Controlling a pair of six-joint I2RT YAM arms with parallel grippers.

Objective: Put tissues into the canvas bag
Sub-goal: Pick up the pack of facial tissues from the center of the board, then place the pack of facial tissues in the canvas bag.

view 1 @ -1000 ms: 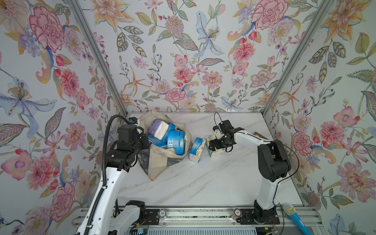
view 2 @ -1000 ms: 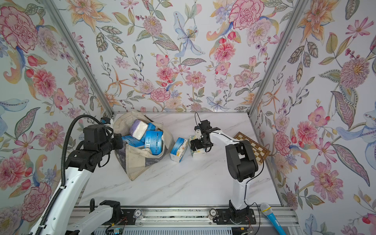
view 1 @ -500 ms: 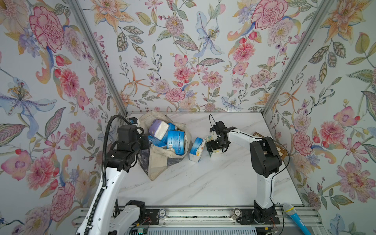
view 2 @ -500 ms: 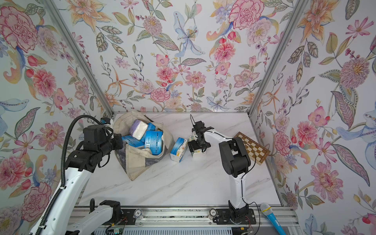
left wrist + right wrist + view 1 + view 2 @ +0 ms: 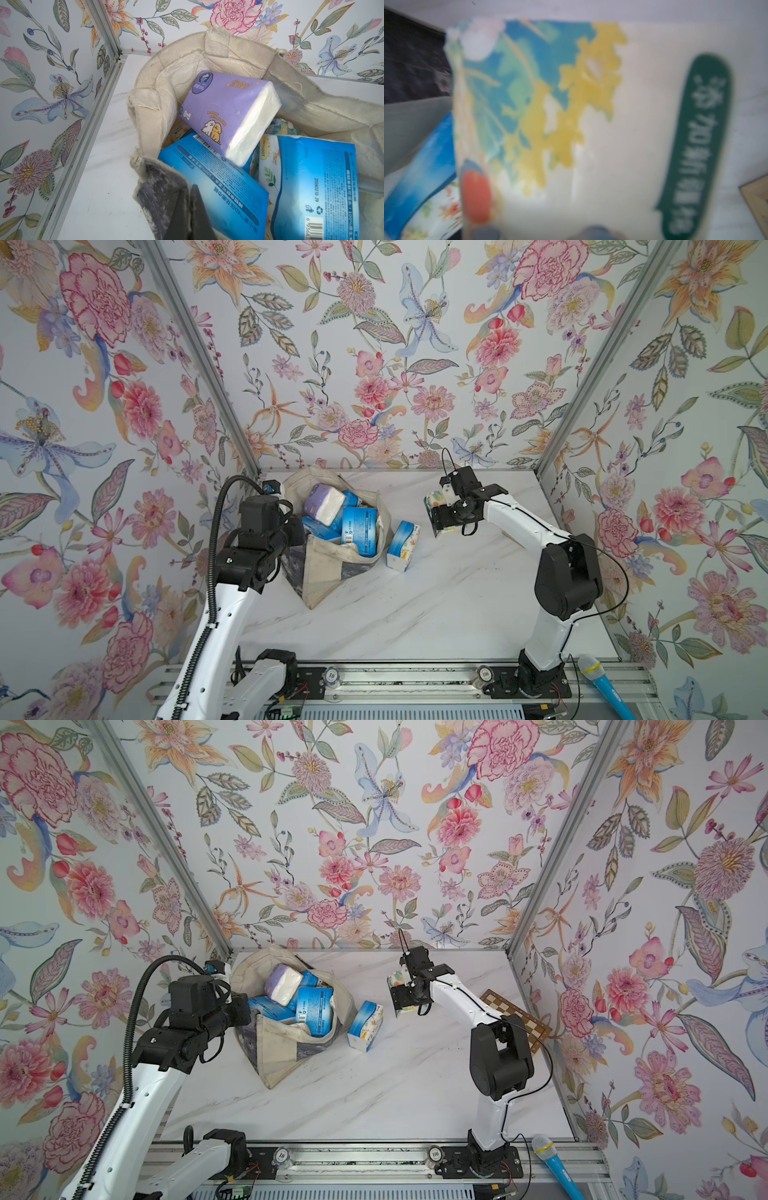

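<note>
Several tissues fill the canvas bag near the bench's far-left corner; left fingers pinch its rim, right fingers clasp a floral pack by the far edge.

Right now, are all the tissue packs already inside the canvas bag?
No: in a top view a blue-and-white pack stands on the marble table beside the canvas bag, outside it.
</note>
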